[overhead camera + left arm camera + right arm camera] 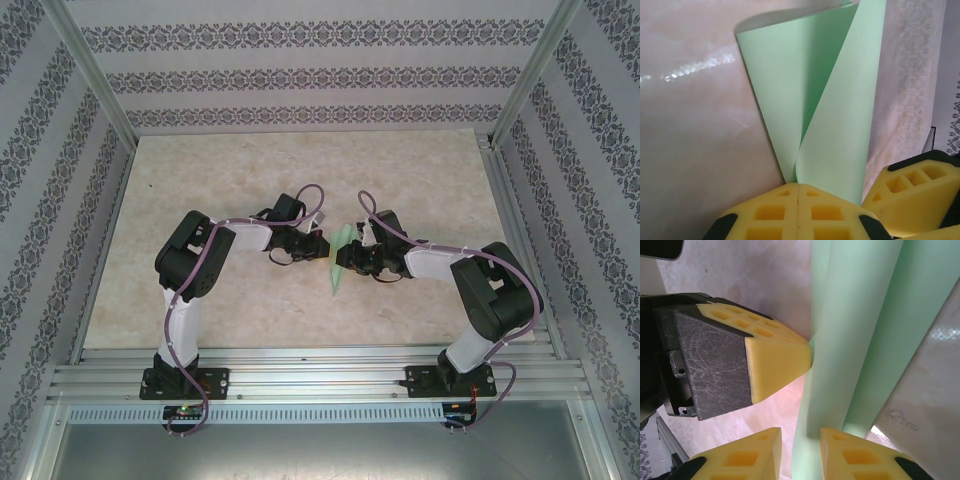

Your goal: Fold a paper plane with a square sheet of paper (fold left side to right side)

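Two grippers meet over the middle of the pale stone-patterned table (230, 180), with the paper plane (830, 100) between them, a slim piece of mint-green paper standing up off the surface rather than lying flat. The left gripper (798, 200) is fully closed, its yellow pads pressed flat together, and the edge of the plane is pinched between them partway along its length. From that pinch two flaps spread apart like a partly opened book — one lies back toward the table, the other stands up on edge. The right gripper (800, 432) reaches in from the other side, its arm bent low across the table. Its fingers (850, 455) stand partly apart with the folded paper passing up through the gap. The pad on one side sits against the green surface, while a thin strip of table shows between the paper and the other pad, so it straddles the plane without clamping it. From the right wrist, the tip of the left gripper touches the paper's edge just beyond that gap. From above, the green shape is a thin sliver between the two sets of fingertips, its pointed end toward the arm bases — well in from every table edge.
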